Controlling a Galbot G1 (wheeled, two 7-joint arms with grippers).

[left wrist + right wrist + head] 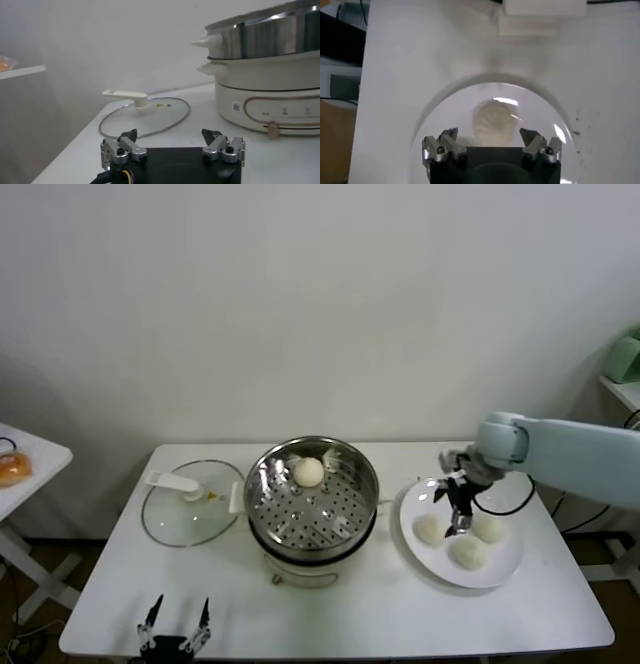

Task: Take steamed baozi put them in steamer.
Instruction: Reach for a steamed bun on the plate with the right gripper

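The steel steamer (312,496) stands mid-table on its white base, with one baozi (308,472) on its perforated tray. Three baozi lie on the white plate (505,569) at the right: one nearer the steamer (429,530), one far right (489,529), one in front (467,553). My right gripper (451,506) hovers open over the plate, just above the baozi nearest the steamer. In the right wrist view its fingers are spread (489,135) with one baozi (494,121) between and beyond them. My left gripper (174,621) is parked open at the table's front edge, also shown in the left wrist view (170,136).
A flat glass lid (192,502) with a white handle lies left of the steamer. A small white side table (20,469) with an orange item stands at far left. A green object (625,356) sits on a shelf at far right. A cable hangs off the right table edge.
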